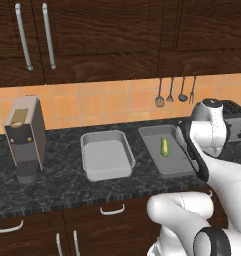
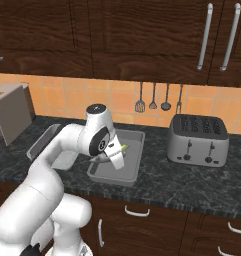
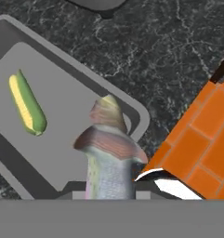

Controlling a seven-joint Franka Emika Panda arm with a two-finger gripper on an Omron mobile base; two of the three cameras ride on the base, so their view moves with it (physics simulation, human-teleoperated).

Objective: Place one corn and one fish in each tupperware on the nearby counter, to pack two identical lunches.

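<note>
Over the right tray (image 1: 154,134) we hold a fish (image 3: 109,158), the gripper (image 2: 108,158) closed on its body so that the tail points down toward the tray floor. We judge it hangs there so it can be let go beside the corn (image 1: 164,147), which already lies in this tray toward its far side; that would complete one lunch. In the hand view the fish hangs over the tray's edge (image 3: 136,109) more than its middle, so we would likely want to shift inward before opening. The left tray (image 1: 106,154) sits just beside the right one on the counter (image 1: 57,175) and looks empty, so the second lunch seems not yet begun. A coffee machine (image 1: 26,137) stands at the left and a toaster (image 2: 198,140) at the right, both well apart from the trays. We can read no brand, label or writing on anything here.
</note>
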